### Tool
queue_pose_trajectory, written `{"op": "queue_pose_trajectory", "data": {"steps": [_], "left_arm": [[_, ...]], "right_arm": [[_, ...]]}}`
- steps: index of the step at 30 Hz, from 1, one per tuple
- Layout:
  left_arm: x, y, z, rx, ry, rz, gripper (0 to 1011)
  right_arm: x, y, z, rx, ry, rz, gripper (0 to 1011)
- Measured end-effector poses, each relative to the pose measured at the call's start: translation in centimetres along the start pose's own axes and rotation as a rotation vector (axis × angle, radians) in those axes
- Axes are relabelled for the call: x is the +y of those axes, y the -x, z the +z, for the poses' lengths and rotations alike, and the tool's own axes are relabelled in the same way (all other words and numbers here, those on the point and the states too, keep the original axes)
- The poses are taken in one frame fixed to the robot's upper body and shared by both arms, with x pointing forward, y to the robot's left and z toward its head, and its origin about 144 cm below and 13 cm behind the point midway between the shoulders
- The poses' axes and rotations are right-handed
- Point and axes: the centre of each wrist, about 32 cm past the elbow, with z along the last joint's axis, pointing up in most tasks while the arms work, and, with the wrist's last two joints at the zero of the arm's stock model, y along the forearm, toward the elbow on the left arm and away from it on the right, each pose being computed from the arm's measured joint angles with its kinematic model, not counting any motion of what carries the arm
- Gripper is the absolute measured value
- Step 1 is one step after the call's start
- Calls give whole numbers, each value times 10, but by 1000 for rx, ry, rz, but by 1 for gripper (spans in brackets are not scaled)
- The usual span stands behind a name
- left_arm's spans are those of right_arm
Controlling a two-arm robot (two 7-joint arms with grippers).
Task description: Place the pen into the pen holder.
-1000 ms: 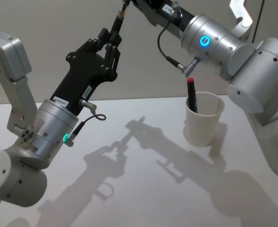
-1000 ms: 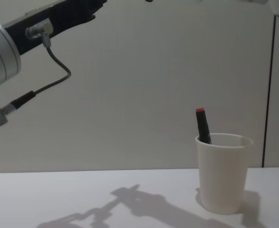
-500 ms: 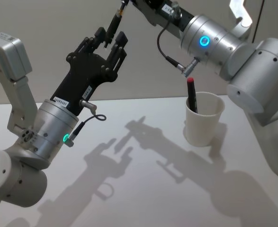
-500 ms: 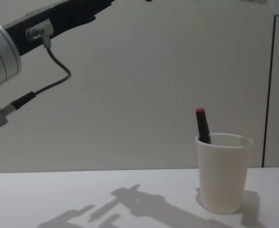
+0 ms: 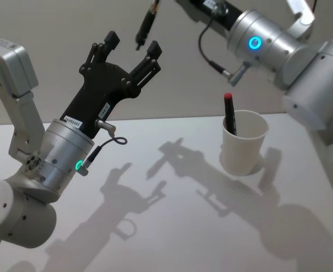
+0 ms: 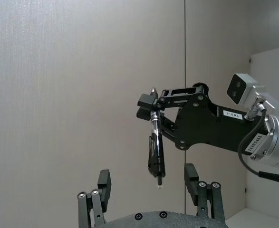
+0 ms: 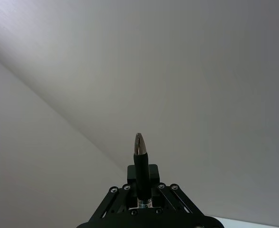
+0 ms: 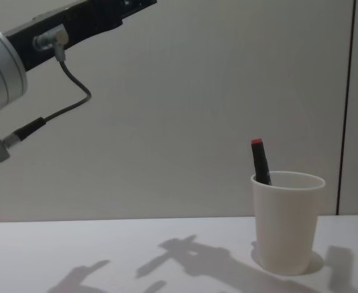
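Observation:
A black pen (image 5: 145, 26) hangs upright in the air, and my right gripper (image 6: 153, 102) is shut on its upper end. The same pen (image 7: 140, 164) stands out from between that gripper's jaws in the right wrist view. My left gripper (image 5: 132, 44) is open just below and beside the pen, its fingers (image 6: 103, 183) spread wide on either side of the pen's lower tip without touching it. The pen holder (image 5: 245, 144), a white paper cup, stands on the table to the right. A black marker with a red cap (image 5: 229, 113) leans inside the cup (image 8: 286, 223).
The white table (image 5: 172, 226) carries only the arms' shadows around the cup. My left arm (image 8: 75, 24) crosses the chest view's upper left corner. A plain wall stands behind the table.
My left gripper has opened and let go of the pen. My right gripper has carried the pen a little up and to the right, away from the left fingers.

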Motion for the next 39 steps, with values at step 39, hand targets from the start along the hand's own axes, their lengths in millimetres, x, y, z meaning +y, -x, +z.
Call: {"op": "queue_pose_trajectory", "data": {"steps": [39], "left_arm": [[-9, -57, 60, -186, -40, 52, 1001]], "right_arm": [[-80, -22, 42, -585, -126, -268, 137]]}}
